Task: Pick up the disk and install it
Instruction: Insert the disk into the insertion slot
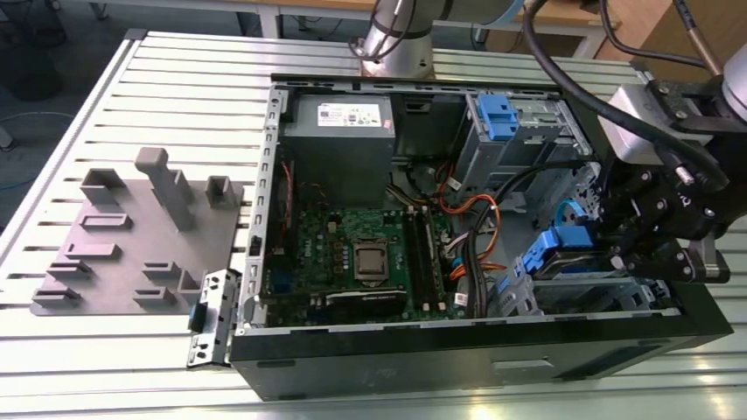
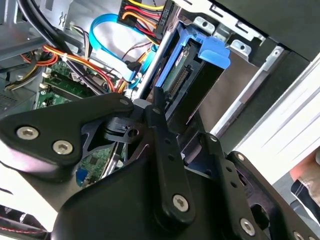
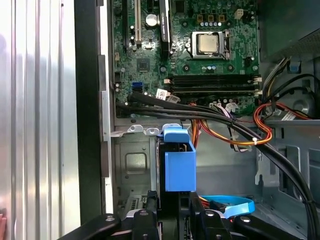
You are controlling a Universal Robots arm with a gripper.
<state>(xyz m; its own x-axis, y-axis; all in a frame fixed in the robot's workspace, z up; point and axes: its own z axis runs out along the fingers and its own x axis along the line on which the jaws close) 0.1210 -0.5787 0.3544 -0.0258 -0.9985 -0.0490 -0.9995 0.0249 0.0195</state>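
Blue-framed disk [image 3: 180,165] at the mouth of the drive bay [image 3: 131,167]
Install step, I judge: the gripper [image 3: 174,212] has its jaws clamped on the disk's edges, inside the computer case [image 1: 467,352]; seating it calls for staying square to the bay walls.

Bright, even overhead light in the exterior view, with a pale sheen on the ribbed white metal table [image 1: 105,96] at the exterior view's left. Clear light inside the open black computer case [image 1: 467,372]. Washed-out white glare beyond the case wall in the second wrist view, the black gripper [image 2: 185,117] dark against it. Vivid light on the blue plastic frame of the flat silver-grey disk [image 3: 180,162].
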